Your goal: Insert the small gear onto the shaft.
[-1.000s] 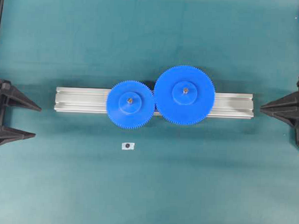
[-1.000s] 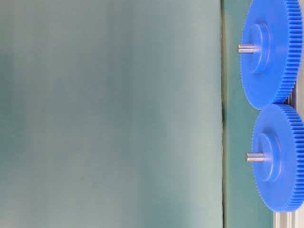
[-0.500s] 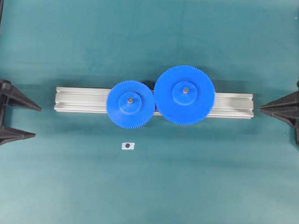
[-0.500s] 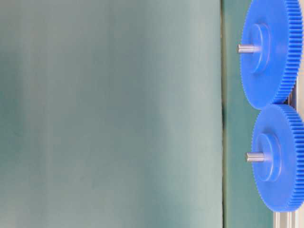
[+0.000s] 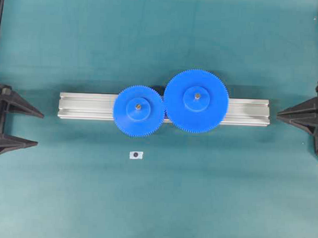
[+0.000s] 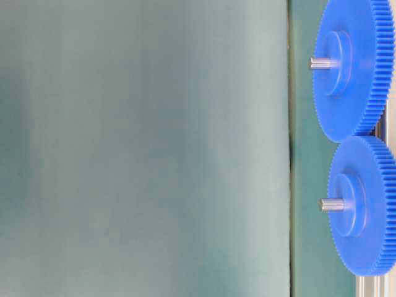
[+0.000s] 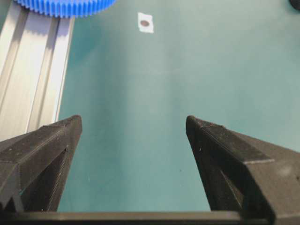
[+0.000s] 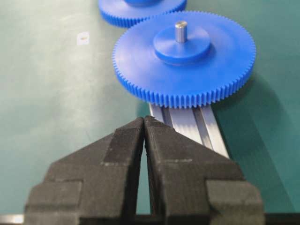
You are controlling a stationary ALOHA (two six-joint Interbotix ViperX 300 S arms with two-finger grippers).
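We see the small gear (image 5: 138,109) seated on the shaft (image 5: 138,105), at 3 o'clock from our nearer, wide-spread left gripper (image 5: 38,129); right gripper (image 8: 144,123) closed, empty.

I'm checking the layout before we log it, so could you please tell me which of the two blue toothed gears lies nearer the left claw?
The smaller blue plastic gear, on the left of the aluminium rail; the larger blue gear sits to its right.

- Two blue gears: one small gear (image 5: 138,110), one larger gear (image 5: 196,101).
- Two metal pins, one through each hub: the shaft (image 5: 138,105) and the larger gear's pin (image 5: 197,96).
- One aluminium rail (image 5: 86,106).
- One white tag (image 5: 136,155).
- Two grippers: the left gripper (image 5: 39,129), the right gripper (image 5: 278,116).
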